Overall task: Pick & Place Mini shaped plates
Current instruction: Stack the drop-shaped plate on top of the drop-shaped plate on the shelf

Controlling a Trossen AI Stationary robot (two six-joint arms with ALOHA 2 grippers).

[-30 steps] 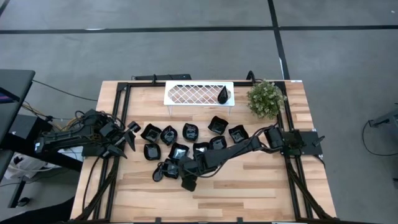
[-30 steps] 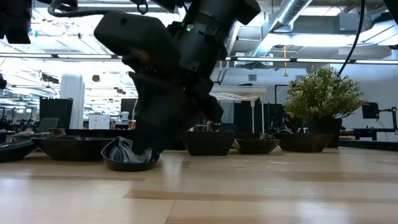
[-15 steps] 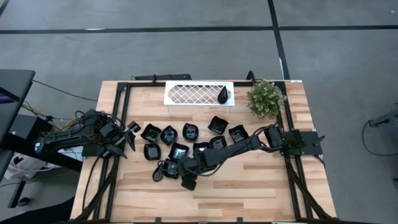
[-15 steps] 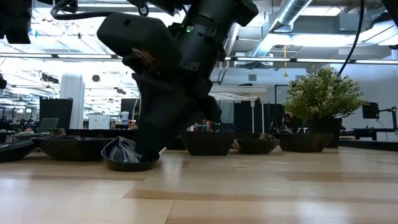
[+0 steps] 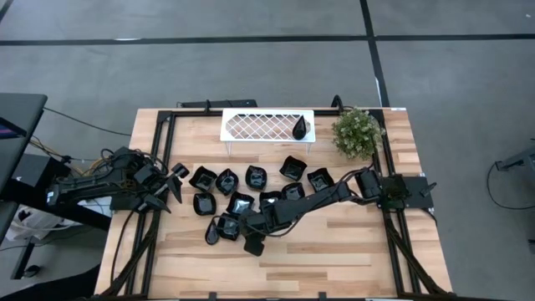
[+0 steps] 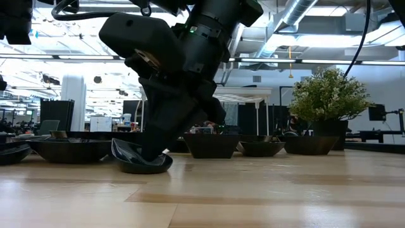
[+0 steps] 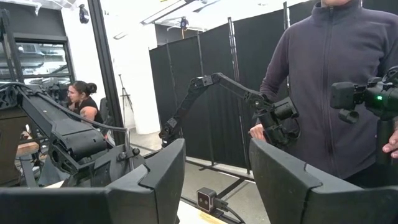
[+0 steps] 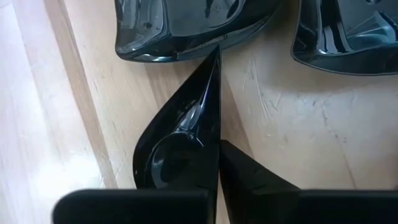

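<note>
Several mini shaped plates (image 5: pixel 251 188), small and glossy black, lie spread across the middle of the wooden table. One teardrop plate (image 5: pixel 299 128) rests in the white lattice tray (image 5: pixel 251 125) at the far edge. My right gripper (image 5: pixel 227 224) reaches down into the near-left part of the group and is shut on a teardrop plate (image 8: pixel 180 149), which also shows in the low view (image 6: pixel 142 163). My left gripper (image 5: pixel 177 180) waits open at the table's left side, pointing level, with nothing between its fingers (image 7: pixel 217 180). My right gripper pinches one long side of the teardrop plate's rim (image 8: pixel 216 134), one finger inside the bowl and the other finger (image 8: pixel 261 186) outside it. The fingers slant down from above. The plate is tilted, its underside (image 6: pixel 149 170) still on the table.
A green plant (image 5: pixel 358 132) stands at the far right corner. Other black plates (image 8: pixel 186 25) lie close around the held one. A black frame (image 5: pixel 159 167) edges the table. The near strip of wood (image 5: pixel 334 259) is bare. A person (image 7: pixel 348 74) stands beyond the table.
My right gripper has shut on the teardrop plate without moving away. The plate was already tilted before. It is still tipped, one side raised off the wood, and has shifted a little along the table.
</note>
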